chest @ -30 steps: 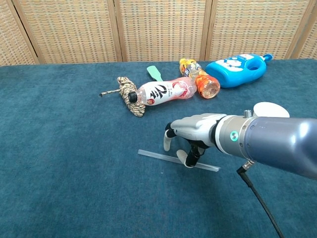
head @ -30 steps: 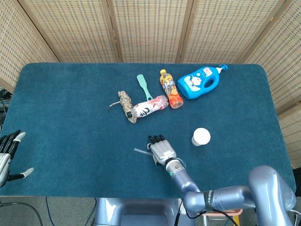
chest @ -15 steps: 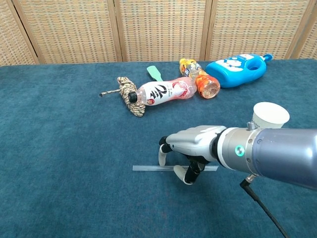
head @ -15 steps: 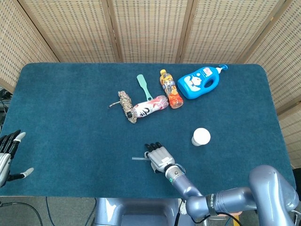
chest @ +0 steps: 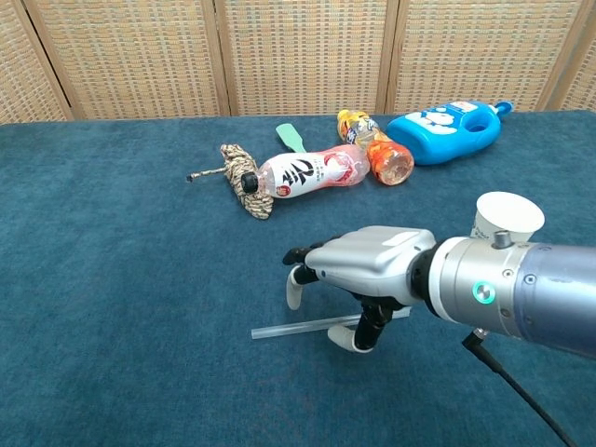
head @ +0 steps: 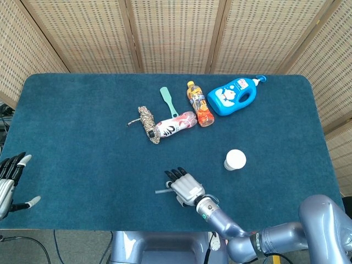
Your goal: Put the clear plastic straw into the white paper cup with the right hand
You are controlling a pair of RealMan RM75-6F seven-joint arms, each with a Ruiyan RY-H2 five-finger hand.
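The clear plastic straw (chest: pixel 289 328) lies flat on the blue table, its left end poking out in the head view (head: pixel 161 192). My right hand (chest: pixel 358 270) hovers palm-down over its middle, also seen from above (head: pixel 184 187). Its fingers (chest: pixel 294 289) hang spread behind the straw, and the thumb touches the straw from the near side. No firm pinch shows. The white paper cup (chest: pixel 507 216) stands upright to the right of the hand (head: pixel 235 160). My left hand (head: pixel 10 181) hovers over the table's left edge with its fingers apart, holding nothing.
At the back of the table (head: pixel 82 126) lie a rope bundle (head: pixel 147 124), a pink-and-white bottle (head: pixel 175 124), a green spatula (head: pixel 168 100), an orange drink bottle (head: pixel 199 104) and a blue detergent bottle (head: pixel 234 96). A woven screen stands behind.
My right hand has moved toward the near edge and leftward, dragging the straw with it. The straw has turned, its right end now pointing slightly away. The left hand has stayed still.
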